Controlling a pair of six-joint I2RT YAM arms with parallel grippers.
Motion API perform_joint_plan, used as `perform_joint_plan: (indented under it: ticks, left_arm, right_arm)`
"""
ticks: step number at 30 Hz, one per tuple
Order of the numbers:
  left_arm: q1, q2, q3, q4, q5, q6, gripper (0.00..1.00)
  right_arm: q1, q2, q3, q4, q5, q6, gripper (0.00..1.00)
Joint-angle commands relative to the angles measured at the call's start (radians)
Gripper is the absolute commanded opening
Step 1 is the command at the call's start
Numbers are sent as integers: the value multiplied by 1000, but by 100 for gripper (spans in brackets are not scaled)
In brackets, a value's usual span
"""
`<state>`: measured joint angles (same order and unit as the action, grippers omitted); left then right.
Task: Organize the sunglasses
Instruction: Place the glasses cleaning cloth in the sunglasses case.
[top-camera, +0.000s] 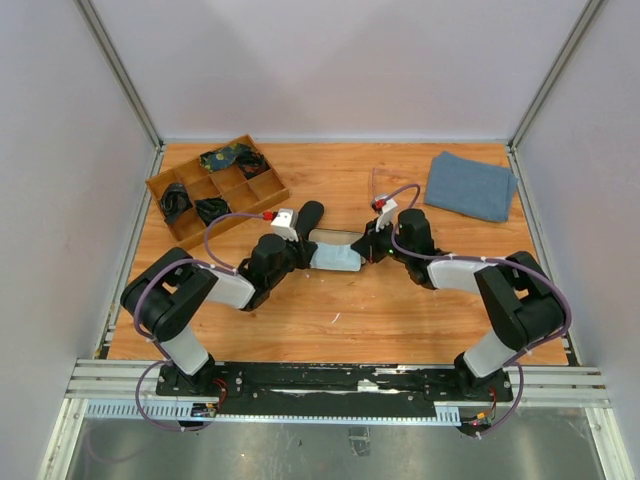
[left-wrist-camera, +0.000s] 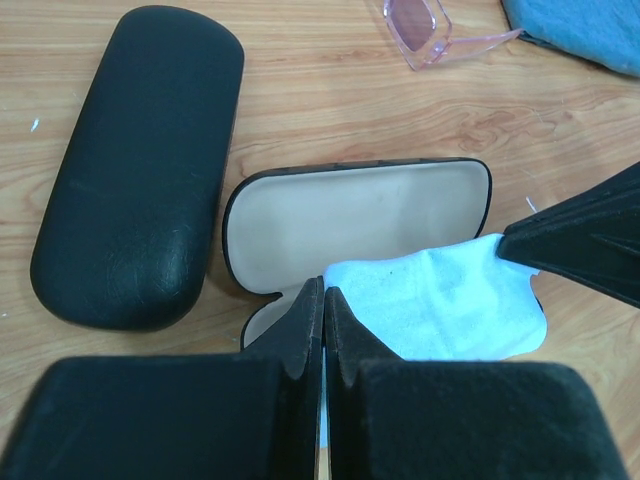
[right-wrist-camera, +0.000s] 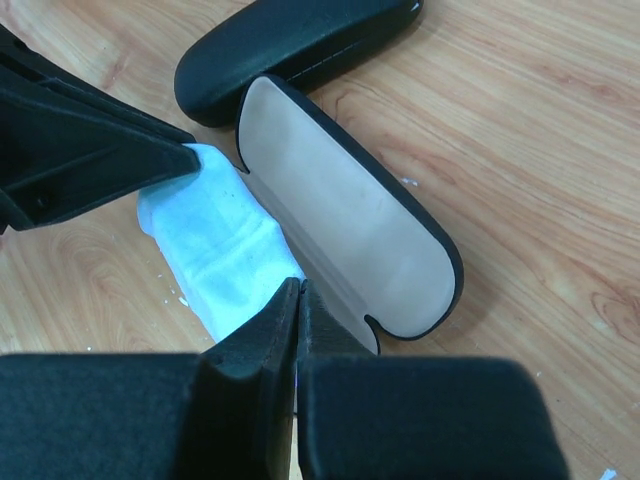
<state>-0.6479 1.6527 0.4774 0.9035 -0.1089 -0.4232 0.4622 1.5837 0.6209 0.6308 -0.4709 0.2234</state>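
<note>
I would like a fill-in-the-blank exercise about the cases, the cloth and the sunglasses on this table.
The pink sunglasses lie on the ___, outside any case. The black case beside the open case is ___. The jaws of the left gripper and the right gripper are ___ on the light blue cloth.
Missing words: table, closed, shut.

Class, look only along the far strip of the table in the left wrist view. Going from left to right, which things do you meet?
closed black case → pink sunglasses → blue towel
</note>
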Motion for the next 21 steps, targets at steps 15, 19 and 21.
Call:
perform_joint_plan:
  ticks: [15,19,21]
  left_arm:
    - [27,70,55,52,38,15,1]
    - [30,82,57,57,43,14,1]
    - [31,88,58,59,46,13,1]
  right_arm:
    - [-35,78,58,56,-53,4,1]
    - [-41,88,61,58,-59,5,1]
    - [-43,94,62,61,-62,6,1]
